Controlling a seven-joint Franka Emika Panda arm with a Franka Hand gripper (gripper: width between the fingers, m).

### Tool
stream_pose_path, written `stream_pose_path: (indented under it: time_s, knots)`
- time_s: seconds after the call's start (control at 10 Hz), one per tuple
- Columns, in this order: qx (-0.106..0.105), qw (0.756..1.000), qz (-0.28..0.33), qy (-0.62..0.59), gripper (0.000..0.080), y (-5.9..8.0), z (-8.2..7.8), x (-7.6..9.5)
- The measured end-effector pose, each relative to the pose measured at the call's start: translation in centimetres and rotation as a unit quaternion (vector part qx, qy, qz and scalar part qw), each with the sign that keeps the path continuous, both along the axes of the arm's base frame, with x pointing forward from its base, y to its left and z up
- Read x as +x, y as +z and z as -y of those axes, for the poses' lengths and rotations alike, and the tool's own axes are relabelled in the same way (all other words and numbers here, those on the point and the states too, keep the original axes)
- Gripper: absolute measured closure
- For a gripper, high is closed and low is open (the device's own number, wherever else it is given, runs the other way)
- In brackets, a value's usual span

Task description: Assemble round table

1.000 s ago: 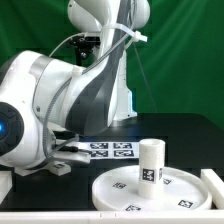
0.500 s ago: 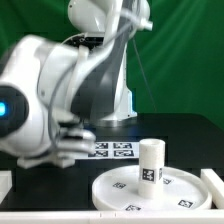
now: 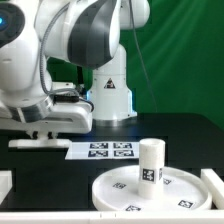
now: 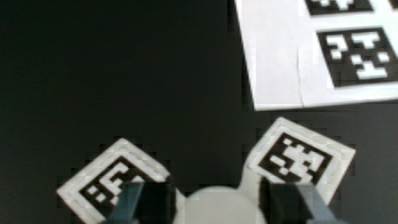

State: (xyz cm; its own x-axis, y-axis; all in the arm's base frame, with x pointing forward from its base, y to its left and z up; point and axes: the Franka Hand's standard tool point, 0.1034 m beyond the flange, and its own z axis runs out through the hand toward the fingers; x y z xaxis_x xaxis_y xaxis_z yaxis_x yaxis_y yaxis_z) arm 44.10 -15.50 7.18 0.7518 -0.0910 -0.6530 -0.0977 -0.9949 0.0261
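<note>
In the wrist view my gripper is shut on the white hub of the cross-shaped foot piece, one finger on each side. Two of its tagged arms spread out above the black table. In the exterior view the hand is raised at the left, and the foot piece itself shows edge-on there as a flat white slab. The round disc lies at the front right. The short cylinder leg stands upright on its middle.
The marker board lies flat behind the disc and also shows in the wrist view. The arm's base stands at the back. White blocks sit at the front left corner and front right corner.
The arm has swung and risen from low over the table at the exterior view's left to a higher pose. The disc and the leg have not moved.
</note>
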Motion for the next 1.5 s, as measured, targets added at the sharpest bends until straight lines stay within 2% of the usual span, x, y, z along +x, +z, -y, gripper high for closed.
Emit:
stream_pose_path:
  time_s: [0.1, 0.2, 0.3, 0.4, 0.5, 0.8, 0.9, 1.0, 1.2, 1.3, 1.4, 1.5]
  knots:
    - [0.005, 1.000, 0.026, 0.005, 0.0583, 1.4, -0.8, 1.7]
    - [0.022, 0.997, 0.076, 0.001, 0.0583, 2.7, -1.5, 4.4]
    - [0.024, 0.992, 0.121, 0.008, 0.0583, 3.7, -1.5, 6.7]
    - [0.035, 0.985, 0.167, 0.017, 0.0583, 4.2, -1.5, 8.5]
    - [0.035, 0.979, 0.197, 0.030, 0.0583, 4.7, -1.3, 8.8]
    - [0.007, 0.958, 0.284, 0.029, 0.0583, 4.4, -0.5, 9.0]
    - [-0.002, 0.950, 0.311, 0.031, 0.0583, 4.0, -0.8, 10.2]
    - [-0.009, 0.940, 0.339, 0.040, 0.0583, 3.7, -1.7, 11.8]
    - [-0.040, 0.897, 0.436, 0.053, 0.0583, 3.1, -3.9, 16.0]
    - [-0.046, 0.883, 0.460, 0.079, 0.0583, 3.1, -4.6, 17.1]
    - [-0.061, 0.864, 0.488, 0.105, 0.0583, 3.5, -3.9, 17.5]
    - [-0.068, 0.861, 0.493, 0.102, 0.0583, 3.2, -3.6, 17.0]
